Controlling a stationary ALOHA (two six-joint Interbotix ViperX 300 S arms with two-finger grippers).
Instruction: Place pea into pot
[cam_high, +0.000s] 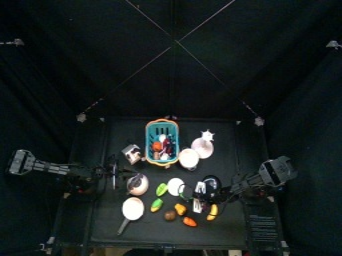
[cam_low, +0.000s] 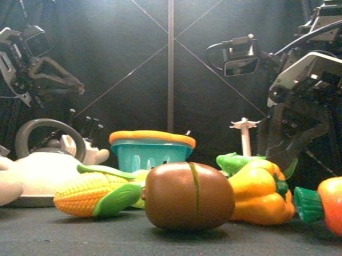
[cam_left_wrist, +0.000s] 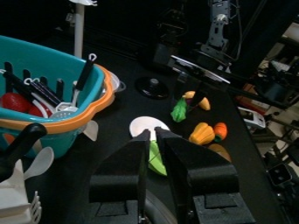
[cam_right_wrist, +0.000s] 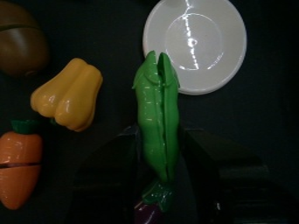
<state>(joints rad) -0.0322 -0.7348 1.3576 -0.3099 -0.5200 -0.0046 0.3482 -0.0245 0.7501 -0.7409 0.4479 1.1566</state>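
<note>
The pea (cam_right_wrist: 156, 114) is a long bright green pod lying straight down the middle of the right wrist view, its far tip over the rim of a white plate (cam_right_wrist: 198, 39). My right gripper (cam_right_wrist: 160, 140) holds the pod, one dark jaw on each side. In the front view the pea (cam_low: 241, 161) peeks out behind a yellow pepper (cam_low: 261, 195), under the right arm (cam_low: 301, 100). The pot (cam_low: 47, 168), silvery with an arched handle, stands at the left (cam_high: 138, 183). My left gripper (cam_left_wrist: 156, 166) is nearly shut and holds nothing.
A teal basket (cam_high: 160, 133) of utensils stands at the back. Close around the pea lie a yellow pepper (cam_right_wrist: 68, 92), a carrot (cam_right_wrist: 17, 166) and a brown piece (cam_right_wrist: 21, 39). A corn cob (cam_low: 91, 196) and a brown piece (cam_low: 189, 196) sit at the front edge.
</note>
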